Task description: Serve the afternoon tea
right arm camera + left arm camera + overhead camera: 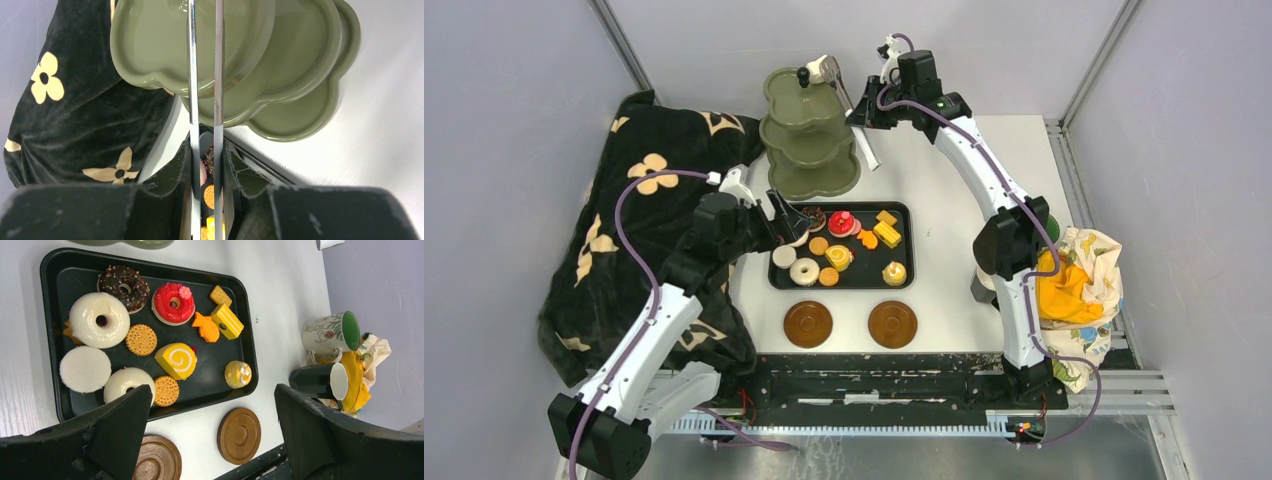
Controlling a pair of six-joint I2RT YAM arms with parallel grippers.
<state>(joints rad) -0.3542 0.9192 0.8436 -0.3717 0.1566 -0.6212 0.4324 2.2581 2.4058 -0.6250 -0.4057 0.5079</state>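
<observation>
black tray [869, 275] mid-table [944, 200], metal tongs [192, 75] behind it, black floral cloth [654, 200] left, yellow-and-print cloth [1074, 280] right

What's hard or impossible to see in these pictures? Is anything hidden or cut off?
- Top view: the right arm hides nearly all of the floral mug and black mug.
- Top view: the left claw covers part of the chocolate donut on the tray.
- Right wrist view: the tongs run off the top edge, tips unseen.
- Left wrist view: a claw finger hides part of one saucer.
</observation>
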